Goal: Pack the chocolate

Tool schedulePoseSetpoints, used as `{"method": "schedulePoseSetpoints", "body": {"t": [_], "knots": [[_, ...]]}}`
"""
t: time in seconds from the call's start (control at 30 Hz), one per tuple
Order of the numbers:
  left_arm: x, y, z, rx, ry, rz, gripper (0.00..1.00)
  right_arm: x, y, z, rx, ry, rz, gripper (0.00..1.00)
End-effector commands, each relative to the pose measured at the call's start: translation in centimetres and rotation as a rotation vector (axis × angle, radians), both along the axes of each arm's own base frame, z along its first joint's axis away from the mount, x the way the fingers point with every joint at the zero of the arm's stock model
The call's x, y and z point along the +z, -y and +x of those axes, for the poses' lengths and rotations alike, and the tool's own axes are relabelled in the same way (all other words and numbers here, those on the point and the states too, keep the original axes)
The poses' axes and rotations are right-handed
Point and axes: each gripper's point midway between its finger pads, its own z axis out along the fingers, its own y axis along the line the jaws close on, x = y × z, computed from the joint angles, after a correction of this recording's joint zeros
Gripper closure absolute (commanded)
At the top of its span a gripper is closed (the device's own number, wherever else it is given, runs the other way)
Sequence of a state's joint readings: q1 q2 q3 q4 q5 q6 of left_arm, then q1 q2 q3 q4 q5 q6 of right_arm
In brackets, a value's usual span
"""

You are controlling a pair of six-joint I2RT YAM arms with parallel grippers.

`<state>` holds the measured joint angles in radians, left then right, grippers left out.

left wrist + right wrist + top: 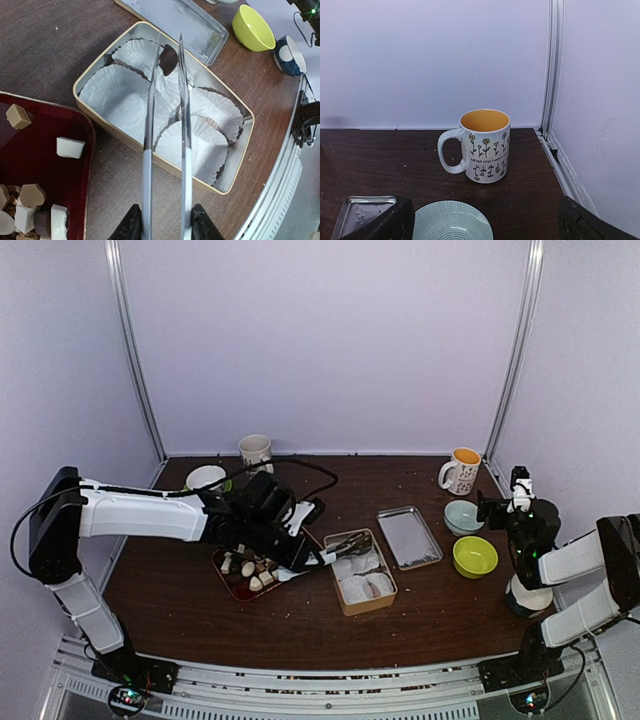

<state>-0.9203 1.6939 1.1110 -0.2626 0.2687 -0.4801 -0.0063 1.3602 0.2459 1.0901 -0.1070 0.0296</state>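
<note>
My left gripper [164,222] holds the silver tongs [148,130], which reach out over the gold-rimmed box [116,136] lined with white paper cups [120,95]. The tong tips are open around one brown chocolate [168,59] at the far cups. More chocolate, white [70,147] and tan [18,116], lies on the red tray [45,170] to the left. In the top view the left gripper [290,540] is between the tray [228,585] and the box [385,602]. My right gripper [500,505] is open and empty at the far right, fingers wide apart in its wrist view [485,225].
A silver tin lid [408,537] lies right of the box. A yellow-green bowl [475,556], a pale blue bowl [462,516] and a flowered mug [485,145] stand at the right. A white mug [256,450] and a white bowl [205,477] stand at the back left.
</note>
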Motion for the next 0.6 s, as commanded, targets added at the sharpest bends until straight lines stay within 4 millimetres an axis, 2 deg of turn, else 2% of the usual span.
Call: {"method": "schedulePoseSetpoints", "body": {"t": [0.0, 0.2, 0.3, 0.5, 0.57], "knots": [[2.0, 1.2, 1.3, 0.020, 0.071, -0.066, 0.65, 0.3, 0.3, -0.1, -0.016, 0.017, 0.004, 0.00], [2.2, 0.7, 1.4, 0.037, 0.087, -0.051, 0.59, 0.3, 0.3, -0.1, -0.016, 0.017, 0.004, 0.00], [3.2, 0.1, 1.5, 0.057, 0.105, -0.049, 0.58, 0.3, 0.3, -0.1, -0.016, 0.017, 0.004, 0.00], [5.8, -2.5, 1.1, 0.103, 0.165, -0.042, 0.58, 0.3, 0.3, -0.1, -0.016, 0.018, 0.004, 0.00], [5.9, -3.5, 0.7, 0.114, 0.172, -0.016, 0.58, 0.3, 0.3, -0.1, -0.015, 0.017, 0.004, 0.00]]}}
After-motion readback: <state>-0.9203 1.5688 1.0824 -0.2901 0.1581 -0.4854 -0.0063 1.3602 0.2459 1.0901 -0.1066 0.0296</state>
